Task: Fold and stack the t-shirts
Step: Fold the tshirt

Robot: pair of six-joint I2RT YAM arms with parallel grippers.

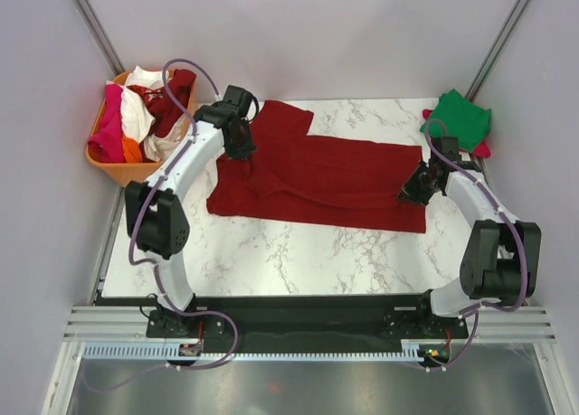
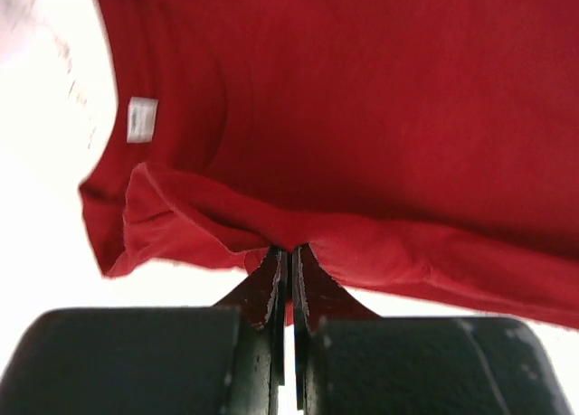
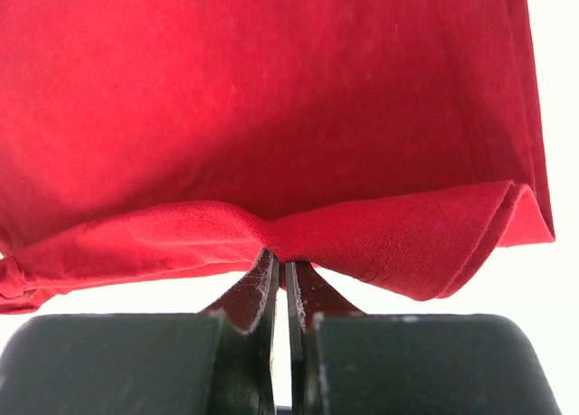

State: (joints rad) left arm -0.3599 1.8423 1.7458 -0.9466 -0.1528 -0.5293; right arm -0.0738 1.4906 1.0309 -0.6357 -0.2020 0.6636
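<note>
Top cam: dark red t-shirt lies spread on marble table, mid-field. Long axis runs L–R, w/ one sleeve sticking out toward the far edge. Cloth mostly flat, some wrinkles near the L end.

L gripper is at the shirt's L end, far-left part, collar side. L wrist cam: jaws clenched tight on a pinched-up fold of the red cloth. Fabric is bunched right at the tips and the rest of the shirt stretches away beyond them. White neck label shows up-left of the pinch, inside the collar, apart from the tips.

R gripper is at the shirt's R end, close to the R edge. R wrist cam: jaws likewise clamped on a ridge of red cloth. A folded-over edge w/ stitched hem sits just right of the tips, and the shirt body fills the view beyond.

So the shirt spans between both grippers, each grasping one end, w/ pinch pts on the cloth, not beside it. The gripped ends are lifted off the table.

Far-R corner: green t-shirt, folded, lies on a pink-red t-shirt that peeks out underneath. Both are apart from R gripper.

Far-L: orange basket beside the table corner holds a jumble of shirts in pink, white, orange and dark red, unfolded. It is just left of the L arm and apart from L gripper.
</note>
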